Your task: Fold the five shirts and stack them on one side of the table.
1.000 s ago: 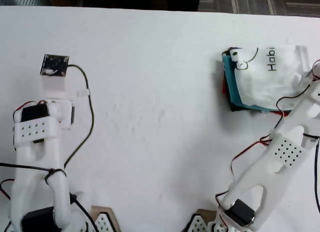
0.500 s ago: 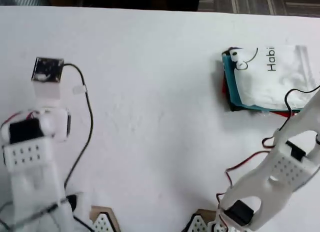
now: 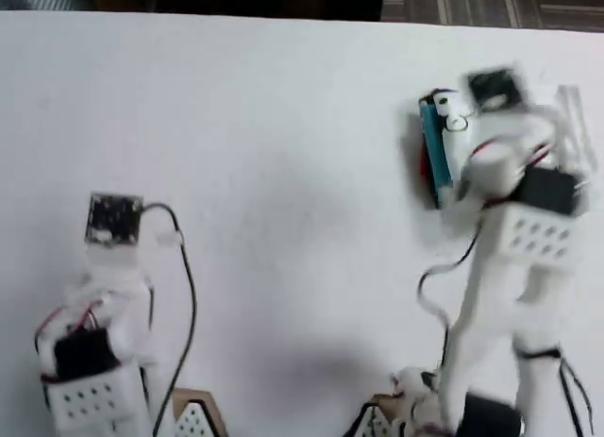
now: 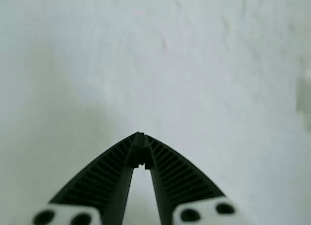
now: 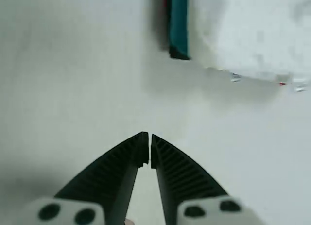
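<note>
Right end effector (image 5: 149, 148), jaws together and empty, has swung to the folded shirt stack (image 3: 432, 154) at upper right; left end effector (image 4: 141, 149), also closed, withdrew lower left.

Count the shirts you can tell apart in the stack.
4, in one stack on the table: white shirt on top, teal shirt under it, black and red shirts peeking out below. More may be hidden underneath or behind the right arm.
</note>
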